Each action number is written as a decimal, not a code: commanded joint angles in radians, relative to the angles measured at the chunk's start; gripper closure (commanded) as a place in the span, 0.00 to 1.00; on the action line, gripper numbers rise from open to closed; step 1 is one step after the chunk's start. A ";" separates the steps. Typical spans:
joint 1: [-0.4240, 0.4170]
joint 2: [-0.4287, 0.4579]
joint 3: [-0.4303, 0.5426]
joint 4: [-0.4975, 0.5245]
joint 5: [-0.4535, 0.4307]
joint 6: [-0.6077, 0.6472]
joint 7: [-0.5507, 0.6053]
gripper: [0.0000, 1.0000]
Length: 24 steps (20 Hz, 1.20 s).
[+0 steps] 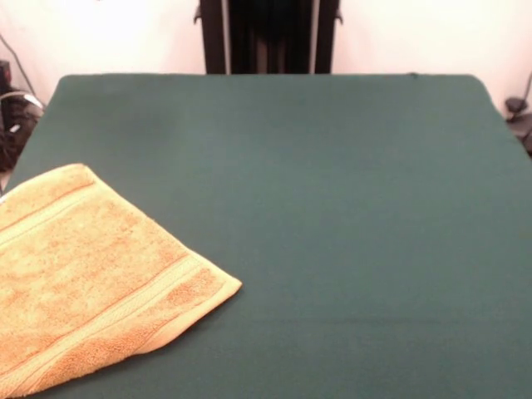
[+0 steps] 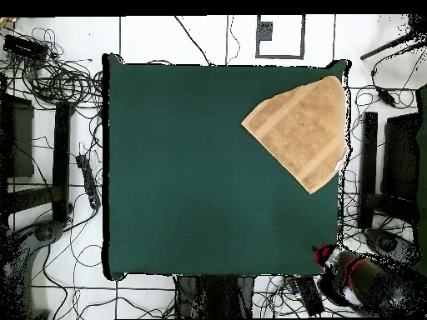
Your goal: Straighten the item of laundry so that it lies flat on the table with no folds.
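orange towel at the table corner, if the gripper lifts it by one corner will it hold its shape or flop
The towel would probably flop: it is soft terry lying limp on the table. It looks thick, so likely easy to pinch. Pushed, it may bunch up on the cloth surface rather than slide.

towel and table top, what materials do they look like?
Orange-tan hand towel: looks like terry cloth, with a fuzzy looped pile and flatter ribbed woven bands near its ends; probably cotton, though the fibre can't be confirmed. Large rectangular table: dark green matte surface, no shine, looks like a felt-like cloth cover; the weave is not discernible.
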<state>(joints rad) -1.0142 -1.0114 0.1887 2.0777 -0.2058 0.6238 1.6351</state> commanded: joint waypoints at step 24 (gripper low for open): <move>0.058 0.410 0.306 -0.381 -0.290 0.122 -0.267 0.00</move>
<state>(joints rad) -1.0354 -0.7427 0.3753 1.8282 -0.4508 0.6820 1.5200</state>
